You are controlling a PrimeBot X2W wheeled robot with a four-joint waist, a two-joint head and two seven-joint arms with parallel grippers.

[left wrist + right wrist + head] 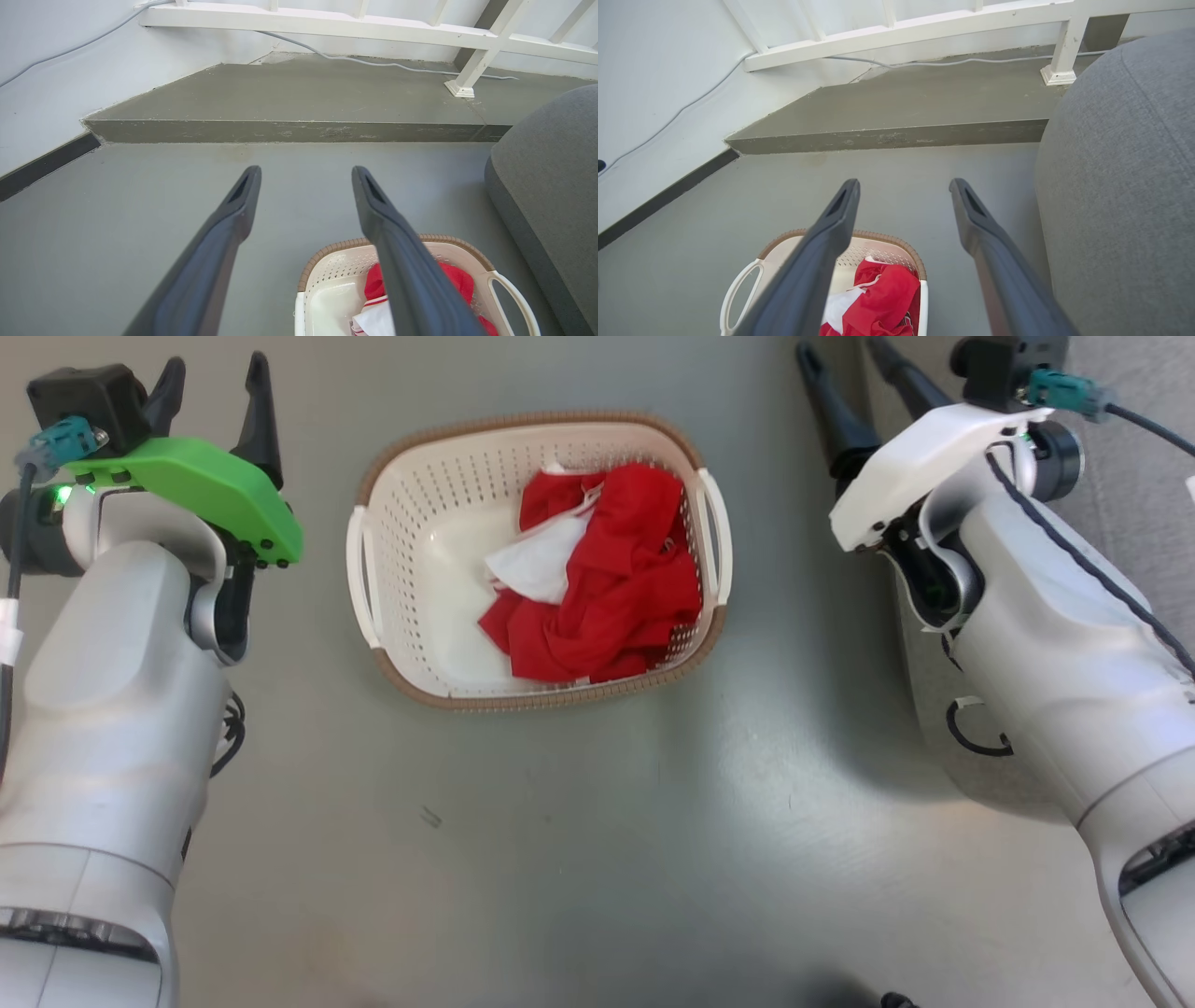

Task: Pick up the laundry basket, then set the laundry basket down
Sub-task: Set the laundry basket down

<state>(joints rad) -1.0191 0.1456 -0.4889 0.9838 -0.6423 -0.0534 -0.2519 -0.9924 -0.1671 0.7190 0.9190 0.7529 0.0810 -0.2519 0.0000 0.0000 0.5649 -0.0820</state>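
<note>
**Laundry Basket Seen on the Floor Between Two Spread Grippers**

The laundry basket [420, 495] is seen standing on the grey floor [560, 849], between the two arms and apart from both. Its brown rim and white loop handles are untouched. A crumpled red garment [625, 588] is held inside it, heaped toward the robot's right, and a white cloth [541, 565] is tucked against it. The other half of the basket's bottom is left bare.

The left gripper [215, 373] is kept to the left of the basket, with its fingers parted and nothing between them. In the left wrist view the left gripper [306, 171] is shown spread over bare floor, and the basket [336, 275] is partly covered by one finger at the lower edge.

The right gripper [838, 347] is held well to the right of the basket, likewise spread and empty. In the right wrist view the right gripper [904, 183] is seen above the floor, with the basket [873, 255] low and to the left. A grey upholstered shape [1120, 186] is seen close on the right, and a raised step [896, 107] and a white railing [924, 25] are seen beyond.
</note>
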